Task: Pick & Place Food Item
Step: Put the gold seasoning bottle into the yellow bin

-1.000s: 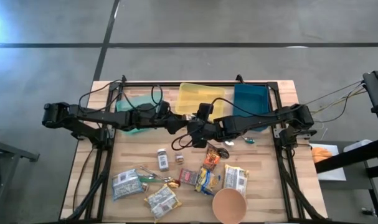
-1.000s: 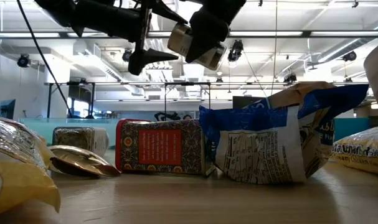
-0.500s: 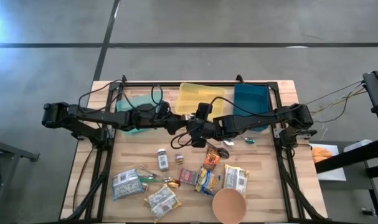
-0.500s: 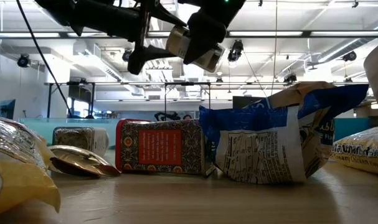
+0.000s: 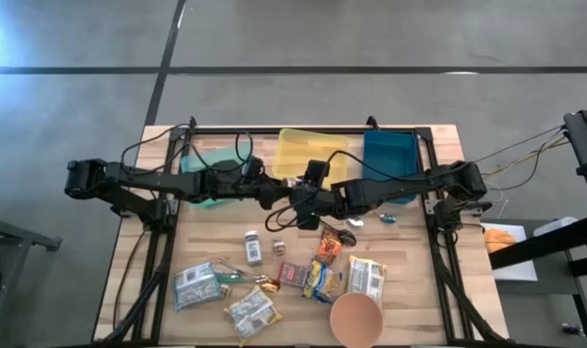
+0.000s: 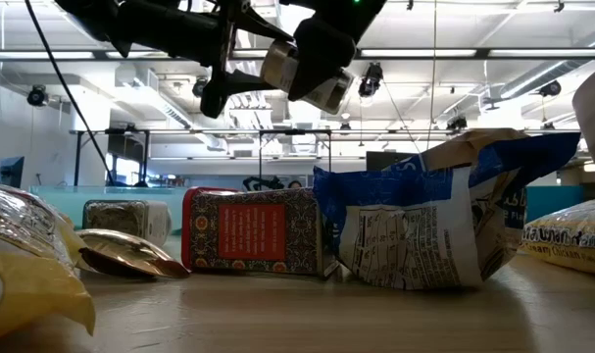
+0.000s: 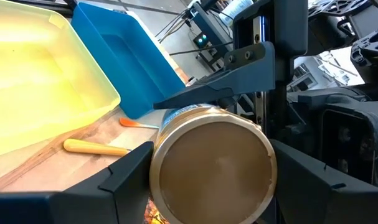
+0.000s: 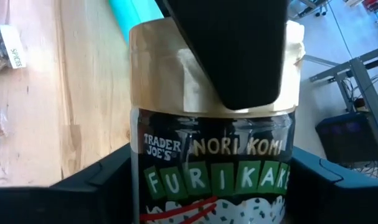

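Near edge of the counter [image 5: 409,290]: a round brown bowl [image 5: 356,318], with several snack packets, one a white-and-green packet [image 5: 365,277] and one a silver pouch [image 5: 195,286], spread just behind it. An orange packet [image 5: 329,245] and a small grey spice tin [image 5: 253,247] lie a little further in. In the low view a red patterned tin [image 6: 254,231] and a crumpled blue-and-white bag [image 6: 434,211] sit on the wood.

Mid counter, lifted well clear of the surface: the furikake jar [image 8: 212,155], gold lid, dark label with white and green lettering. The right claw [image 5: 305,199] is opening around the jar's body. The left claw [image 5: 291,196] meets it from the other side, its fingers [image 7: 126,168] closed on either side of the gold lid [image 7: 212,163], gripping it.

Far edge: three trays side by side, a teal tray [image 5: 198,166], a yellow tray [image 5: 308,147] and a blue tray [image 5: 390,153]. A small yellow stick [image 7: 95,147] lies on the wood just beside the yellow tray.
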